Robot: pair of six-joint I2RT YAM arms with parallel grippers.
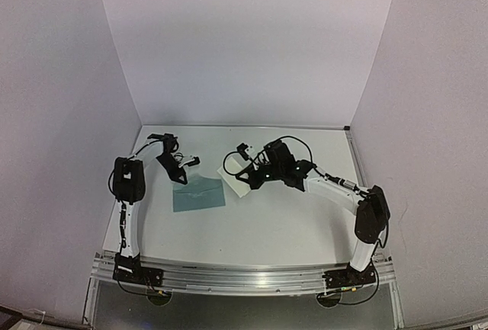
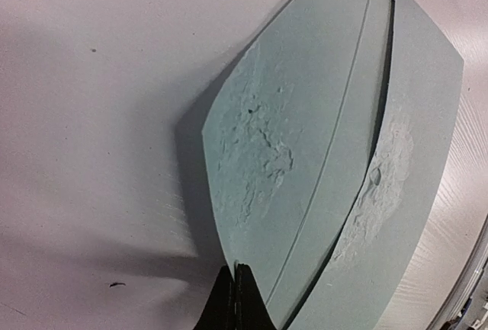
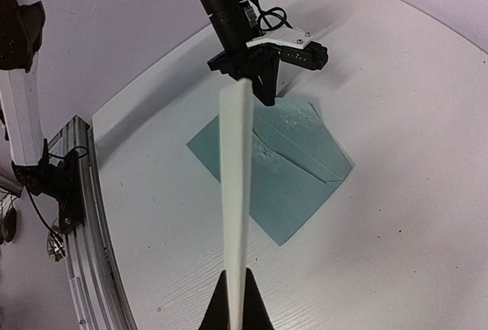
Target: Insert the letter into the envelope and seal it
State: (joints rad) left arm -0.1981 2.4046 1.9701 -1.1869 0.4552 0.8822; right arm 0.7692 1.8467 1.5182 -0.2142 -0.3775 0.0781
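The pale teal envelope [image 1: 199, 194] lies flat left of centre, its flap side up. My left gripper [image 1: 181, 175] is shut on the side edge of the flap [image 2: 297, 139] and holds it raised off the envelope body [image 2: 412, 162]; the closed jaws [image 2: 234, 269] meet near the flap's left end. My right gripper [image 1: 252, 178] is shut on the cream letter [image 1: 233, 171] and holds it off the table, to the right of the envelope. In the right wrist view the letter [image 3: 237, 185] shows edge-on, reaching from my jaws [image 3: 238, 275] over the envelope [image 3: 293, 177] toward the left gripper [image 3: 263, 78].
White walls enclose the table at the back and both sides. An aluminium rail [image 1: 244, 277] with the arm bases runs along the near edge; it also shows in the right wrist view [image 3: 76, 193]. The left arm [image 1: 128, 181] stands left of the envelope.
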